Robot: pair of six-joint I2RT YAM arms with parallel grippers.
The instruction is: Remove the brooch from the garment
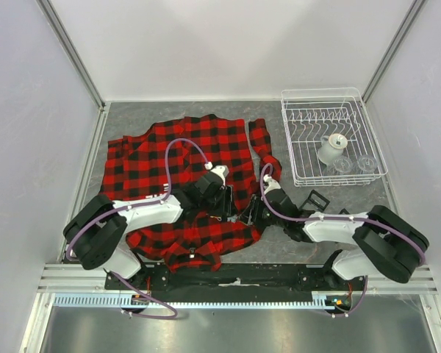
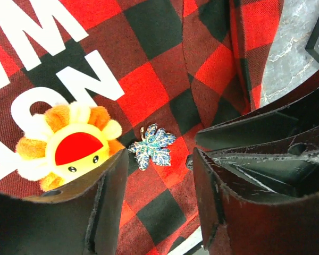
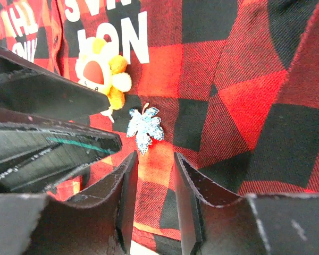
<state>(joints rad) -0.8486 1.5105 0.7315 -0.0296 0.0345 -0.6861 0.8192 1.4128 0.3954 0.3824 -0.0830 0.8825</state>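
Dish rack [image 1: 301,121] holds white jar [image 1: 331,148] and glasses [image 1: 366,163]; left fingers [image 2: 109,204] and right fingers [image 3: 125,204] stand apart.

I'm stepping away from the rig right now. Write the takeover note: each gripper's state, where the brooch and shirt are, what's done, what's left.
Left gripper: fingers open and empty, low over the shirt. The gap is lined up with a silvery leaf pin, the brooch.
Right gripper: fingers parted, nothing seen clamped, close beside the left gripper.
Leaf brooch: on the plaid shirt, in line with the left gripper's gap.
Shirt: spread on the table.
Done: both grippers are at the brooch.
Left: grip the brooch and take it off the shirt.
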